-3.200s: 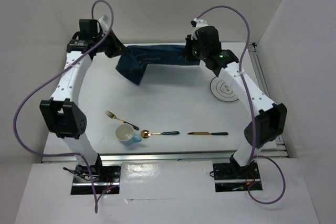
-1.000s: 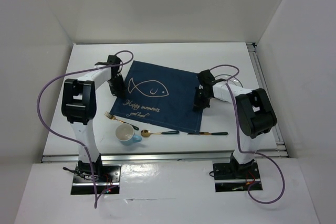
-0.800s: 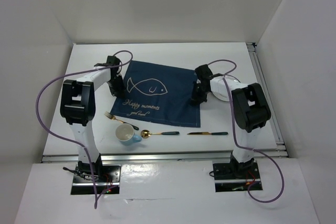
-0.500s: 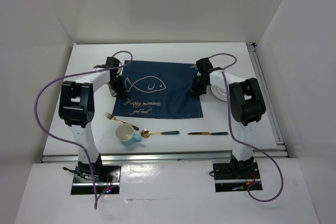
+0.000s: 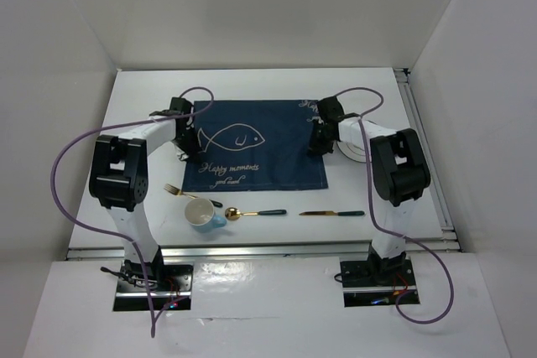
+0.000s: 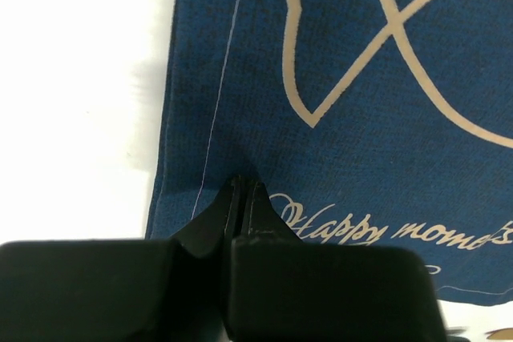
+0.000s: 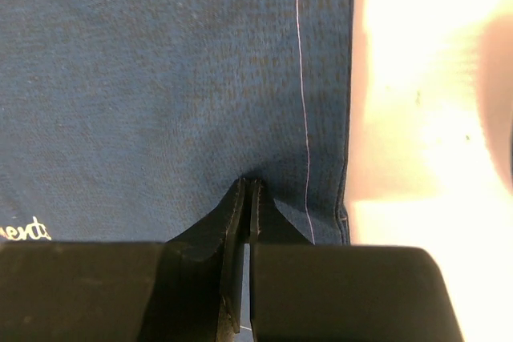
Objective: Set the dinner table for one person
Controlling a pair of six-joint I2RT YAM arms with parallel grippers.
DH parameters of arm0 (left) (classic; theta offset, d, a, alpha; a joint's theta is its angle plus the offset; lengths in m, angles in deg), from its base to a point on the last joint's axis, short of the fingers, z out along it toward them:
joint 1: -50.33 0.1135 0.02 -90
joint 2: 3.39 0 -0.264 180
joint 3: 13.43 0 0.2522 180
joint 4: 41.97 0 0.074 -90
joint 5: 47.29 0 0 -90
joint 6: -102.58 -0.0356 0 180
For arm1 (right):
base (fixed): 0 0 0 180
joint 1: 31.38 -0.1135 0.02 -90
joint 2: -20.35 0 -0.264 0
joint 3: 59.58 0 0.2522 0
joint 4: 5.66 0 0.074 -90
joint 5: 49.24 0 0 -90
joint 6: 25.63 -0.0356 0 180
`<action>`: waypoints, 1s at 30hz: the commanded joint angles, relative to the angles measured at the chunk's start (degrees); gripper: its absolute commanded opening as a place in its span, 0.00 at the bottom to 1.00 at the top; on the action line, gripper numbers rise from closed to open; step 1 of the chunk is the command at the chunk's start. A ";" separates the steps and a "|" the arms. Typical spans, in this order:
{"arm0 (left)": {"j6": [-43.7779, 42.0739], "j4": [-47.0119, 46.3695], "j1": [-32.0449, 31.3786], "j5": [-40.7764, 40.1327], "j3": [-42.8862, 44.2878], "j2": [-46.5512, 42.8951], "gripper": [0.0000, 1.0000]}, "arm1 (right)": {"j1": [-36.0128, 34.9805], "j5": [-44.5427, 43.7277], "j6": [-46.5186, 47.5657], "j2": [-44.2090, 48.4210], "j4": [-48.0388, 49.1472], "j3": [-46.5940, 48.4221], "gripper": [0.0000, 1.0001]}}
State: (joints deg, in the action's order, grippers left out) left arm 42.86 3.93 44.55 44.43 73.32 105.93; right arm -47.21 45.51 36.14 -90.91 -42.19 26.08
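The dinner table (image 5: 143,94) is a plain white tabletop. A dark blue placemat (image 5: 252,144) with a fish drawing lies flat and square in its middle. My left gripper (image 5: 188,145) is shut, pinching the mat's left edge (image 6: 243,186), where the cloth puckers at the tips. My right gripper (image 5: 318,138) is shut, pinching the mat near its right edge (image 7: 248,186). A white plate (image 5: 361,147) sits just right of the mat, partly under the right arm.
In front of the mat lie a gold fork (image 5: 191,195), a light blue mug (image 5: 201,214), a gold spoon (image 5: 252,213) and a knife (image 5: 332,213) in a row. A silver rail (image 5: 268,246) runs along the near edge. White walls enclose the table.
The mat went from hanging bunched at the back to lying flat. In the last second both grippers dragged it from skewed to square; its near edge moved away from the spoon and knife.
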 commanded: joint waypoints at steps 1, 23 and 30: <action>-0.31 4.42 -1.69 -0.31 -3.91 1.78 0.00 | 1.06 -4.84 0.28 0.69 -4.04 -4.13 0.00; 1.26 6.09 -5.12 -5.05 -6.54 -2.79 0.00 | 1.07 -6.69 -0.78 9.22 -8.34 -5.81 0.01; 1.27 8.11 -5.12 -6.11 -4.53 -6.13 0.00 | 5.53 -8.54 -1.30 18.70 -11.60 -1.41 0.22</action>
State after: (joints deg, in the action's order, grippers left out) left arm 43.26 7.40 39.63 40.16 68.69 101.71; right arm -45.68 39.15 35.11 -79.52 -50.93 20.77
